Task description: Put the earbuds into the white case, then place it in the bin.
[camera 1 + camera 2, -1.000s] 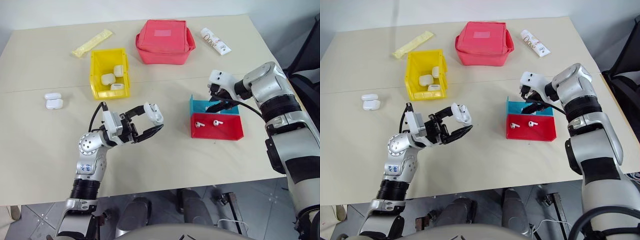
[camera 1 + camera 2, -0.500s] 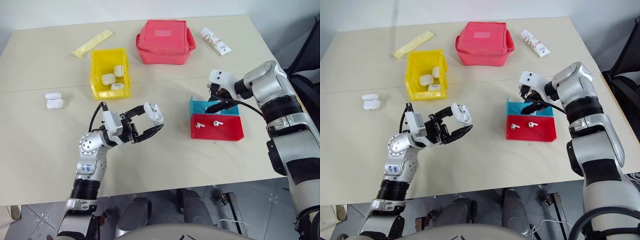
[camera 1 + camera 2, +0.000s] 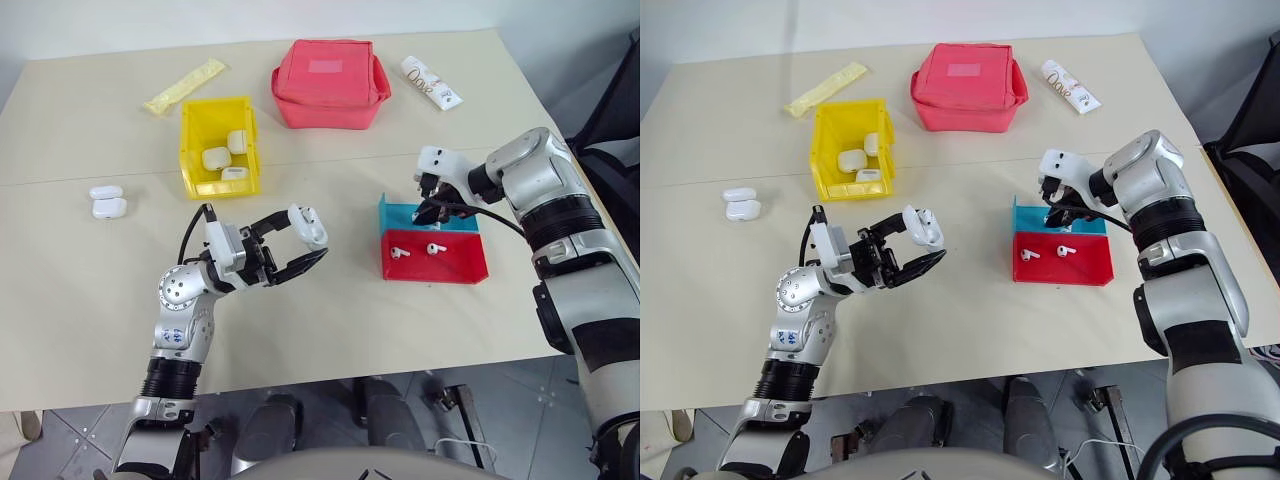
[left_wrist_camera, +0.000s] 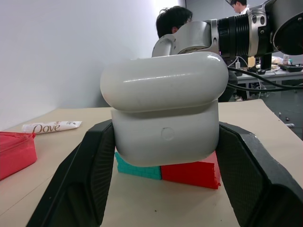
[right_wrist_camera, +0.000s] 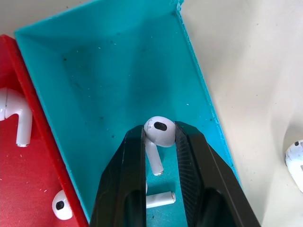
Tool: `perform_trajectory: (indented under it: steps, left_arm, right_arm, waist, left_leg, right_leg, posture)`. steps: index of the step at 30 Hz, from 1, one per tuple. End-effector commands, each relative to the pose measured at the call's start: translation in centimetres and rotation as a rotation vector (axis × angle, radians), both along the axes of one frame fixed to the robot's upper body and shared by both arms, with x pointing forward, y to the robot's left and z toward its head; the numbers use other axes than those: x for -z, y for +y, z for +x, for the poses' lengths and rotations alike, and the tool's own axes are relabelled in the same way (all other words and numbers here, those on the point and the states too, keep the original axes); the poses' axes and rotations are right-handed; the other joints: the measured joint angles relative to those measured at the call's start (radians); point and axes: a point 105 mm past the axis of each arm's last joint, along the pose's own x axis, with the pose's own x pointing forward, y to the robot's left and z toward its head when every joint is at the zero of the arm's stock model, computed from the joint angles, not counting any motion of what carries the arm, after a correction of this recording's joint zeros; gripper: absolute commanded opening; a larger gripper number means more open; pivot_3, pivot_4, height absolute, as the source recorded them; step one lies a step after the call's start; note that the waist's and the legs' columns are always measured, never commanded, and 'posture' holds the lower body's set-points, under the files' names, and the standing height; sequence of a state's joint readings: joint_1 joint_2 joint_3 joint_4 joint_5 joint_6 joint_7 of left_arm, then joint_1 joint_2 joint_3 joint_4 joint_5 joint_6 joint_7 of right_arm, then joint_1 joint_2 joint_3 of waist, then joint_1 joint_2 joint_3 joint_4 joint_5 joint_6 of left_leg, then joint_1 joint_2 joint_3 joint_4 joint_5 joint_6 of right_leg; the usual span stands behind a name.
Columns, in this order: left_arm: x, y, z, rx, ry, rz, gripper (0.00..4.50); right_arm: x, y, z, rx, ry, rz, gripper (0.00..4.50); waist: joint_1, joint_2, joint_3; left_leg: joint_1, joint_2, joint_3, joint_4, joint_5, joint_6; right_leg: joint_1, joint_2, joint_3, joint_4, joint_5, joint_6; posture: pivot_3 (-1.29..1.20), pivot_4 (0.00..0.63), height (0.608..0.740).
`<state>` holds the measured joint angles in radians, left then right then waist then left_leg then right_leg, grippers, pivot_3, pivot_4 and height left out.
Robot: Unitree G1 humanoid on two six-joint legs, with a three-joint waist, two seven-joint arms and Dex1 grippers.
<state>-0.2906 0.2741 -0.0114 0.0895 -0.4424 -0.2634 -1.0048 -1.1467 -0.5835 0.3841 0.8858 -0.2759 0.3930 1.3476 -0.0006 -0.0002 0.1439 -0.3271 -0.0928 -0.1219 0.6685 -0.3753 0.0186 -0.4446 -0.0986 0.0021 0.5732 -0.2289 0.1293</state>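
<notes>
The right gripper (image 5: 159,142) was clenched on one of the earbuds (image 5: 157,132), its white head pinched between the two black fingers (image 5: 130,175) and its stem hanging down between them, above the floor of the blue tray (image 5: 109,75). A second earbud (image 5: 158,199) lay on the blue tray's floor just under the fingers. Two more earbuds (image 3: 400,251) lay in the red tray (image 3: 435,265), which touched the blue tray on the side nearer the robot.

The left gripper (image 3: 305,245) grasped the white case (image 3: 309,226) between its fingers, held off the table (image 3: 90,290) well to the left of the blue tray; its lid stood partly raised. The bin (image 3: 218,146) stood beyond it, farther left of the blue tray, with three white cases (image 3: 216,158) inside. One more case (image 3: 107,201) lay open on the table left of the bin.

Beyond the blue tray lay a red zip pouch (image 3: 329,84) and a white tube (image 4: 51,126) printed "Dove". A yellow packet (image 3: 186,85) lay beyond the bin; any print on it could not be read.
</notes>
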Motion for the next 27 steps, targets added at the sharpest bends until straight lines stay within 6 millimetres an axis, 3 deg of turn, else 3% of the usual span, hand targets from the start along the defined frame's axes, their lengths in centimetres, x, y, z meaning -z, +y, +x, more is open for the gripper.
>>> perform_trajectory:
  steps: [1,3,7,14,20,27]
  left_arm:
    - [-0.7,-0.2,-0.1,0.001,-0.04,-0.004,2.82]
    - [-0.7,-0.2,0.0,0.002,-0.038,-0.005,2.82]
    - [-0.4,-0.7,0.2,0.039,-0.023,-0.009,2.82]
    - [-0.2,-1.9,0.9,0.131,0.007,-0.012,2.82]
    - [-0.6,-3.5,1.7,0.241,0.013,-0.004,2.82]
    - [-1.5,-5.4,2.0,0.352,-0.004,-0.003,2.82]
  right_arm:
    - [-1.3,-0.5,0.3,0.017,-0.044,0.015,0.52]
    - [-2.5,-0.2,0.4,0.003,-0.085,0.062,0.52]
    - [-8.5,2.5,-1.1,-0.088,-0.298,0.453,0.52]
    - [-11.3,5.3,-9.0,-0.168,-0.325,0.872,0.52]
    - [-11.5,7.3,-14.2,-0.118,-0.211,1.18,0.52]
    - [-10.3,8.3,-16.3,-0.036,-0.186,1.292,0.52]
  waist:
    - [0.0,0.0,0.0]
    - [0.0,0.0,0.0]
    - [0.003,0.0,0.0]
    - [0.03,-0.001,-0.001]
    - [0.037,-0.002,-0.002]
    - [0.033,-0.003,-0.003]
  left_leg:
    - [0.0,0.0,0.0,0.0,0.0,0.0]
    - [0.0,0.0,0.0,0.0,0.0,0.0]
    - [-0.001,0.0,-0.001,0.001,0.0,0.0]
    - [-0.006,0.001,-0.004,0.01,-0.001,-0.001]
    - [-0.007,0.0,-0.005,0.012,-0.002,0.0]
    - [-0.007,0.0,-0.005,0.012,-0.002,0.0]
  right_leg:
    - [0.0,0.0,0.0,0.0,0.0,0.0]
    - [0.0,0.0,0.0,0.0,0.0,0.0]
    - [0.0,0.0,-0.001,-0.001,0.0,0.0]
    - [0.0,0.0,-0.005,0.0,0.0,0.0]
    - [0.0,-0.001,-0.005,0.001,0.001,0.0]
    - [0.0,-0.001,-0.005,0.002,0.001,0.0]
  posture:
    - [0.0,0.15,0.74]
    - [0.0,0.15,0.74]
    - [0.0,0.15,0.74]
    - [0.0,0.15,0.74]
    - [0.0,0.15,0.74]
    - [0.0,0.15,0.74]
